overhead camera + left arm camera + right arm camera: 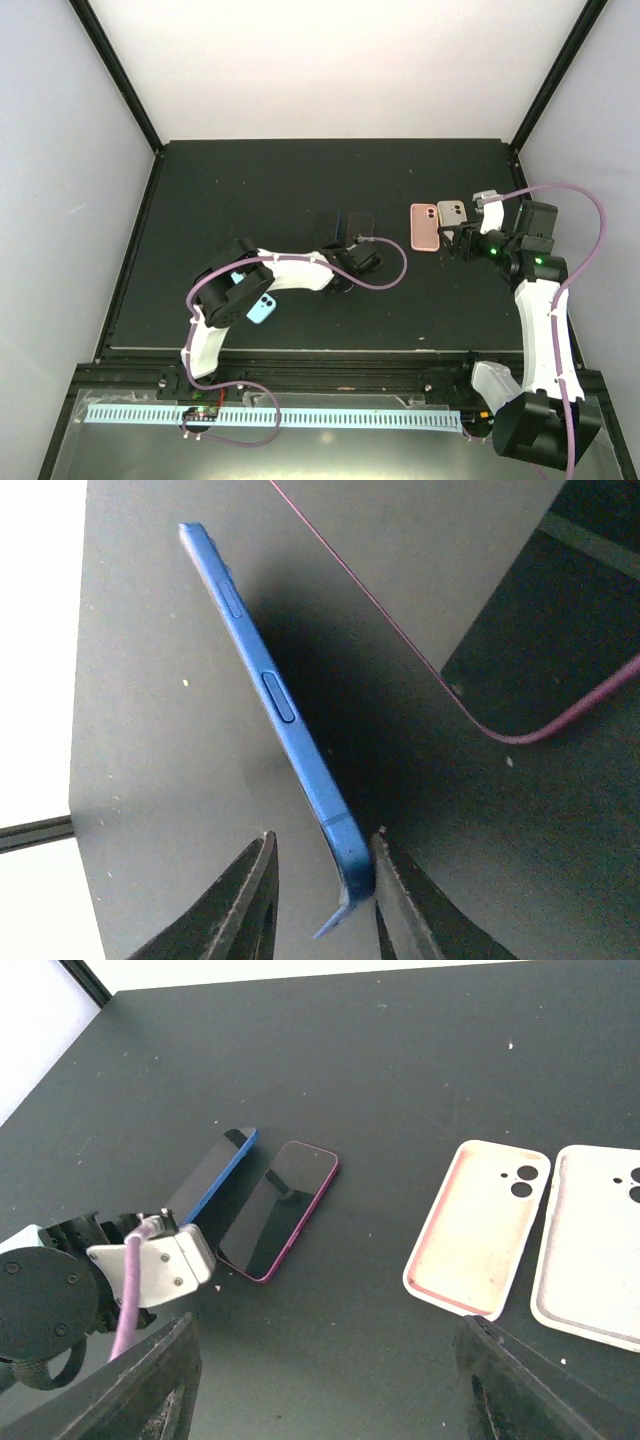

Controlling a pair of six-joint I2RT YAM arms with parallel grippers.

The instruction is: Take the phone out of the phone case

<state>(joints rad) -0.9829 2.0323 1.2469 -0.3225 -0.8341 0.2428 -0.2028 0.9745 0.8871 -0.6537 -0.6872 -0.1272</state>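
Laying the blue phone (290, 730) down at the centre of the table (250, 180), already free of the blue case (260, 311), itself flat at 7 o'clock beneath the left arm. Phone on its long edge and tilted, lower end between the fingers (400, 900) of the left gripper (322, 860), with jaws a little apart: one finger against the phone, a gap at the other, so no firm clamp by the look of it. Just at 3 o'clock, the purple phone (280, 1210), flat and screen up, close enough for a knock. Farther toward 3 o'clock, the pink case (480, 1225) and white case (595, 1250), both empty, with the right gripper (327, 1345) just beside them, fingers wide apart and holding nothing. Best done slowly: ease the jaws wider only a touch at a time, tip the blue phone toward 9 o'clock, away from its neighbour, and let it roll off its edge to flat rather than drop. Lift straight up once loose, without dragging a finger along the side buttons. Keep the purple phone's edge, running past at 1 o'clock in the left wrist view, from snagging a corner. Right arm probably best left parked.
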